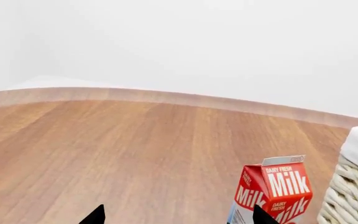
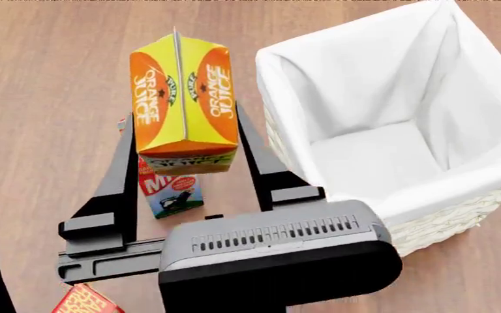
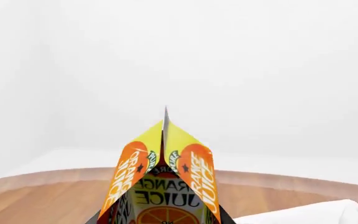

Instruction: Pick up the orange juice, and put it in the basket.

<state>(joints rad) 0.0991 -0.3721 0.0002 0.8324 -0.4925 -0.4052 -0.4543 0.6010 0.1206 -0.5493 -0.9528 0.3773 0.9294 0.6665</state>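
The orange juice (image 2: pixel 182 98) is an orange and yellow gable-top carton. My right gripper (image 2: pixel 190 166) is shut on it, one black finger on each side, and holds it up above the wooden table, just left of the basket (image 2: pixel 446 218). The basket is cream wicker with a white lining, and nothing shows inside it. In the right wrist view the carton (image 3: pixel 163 186) fills the space between the jaws of the gripper (image 3: pixel 160 220). My left gripper (image 1: pixel 179 217) is open and empty, low over the table near the milk carton (image 1: pixel 275 189).
The red, white and blue milk carton (image 2: pixel 170 192) stands on the table under the held juice. A red and orange butter box (image 2: pixel 85 301) lies at the near left. The basket's wicker wall (image 1: pixel 353 191) shows beside the milk. The wooden table (image 1: pixel 135 149) ends at a white wall.
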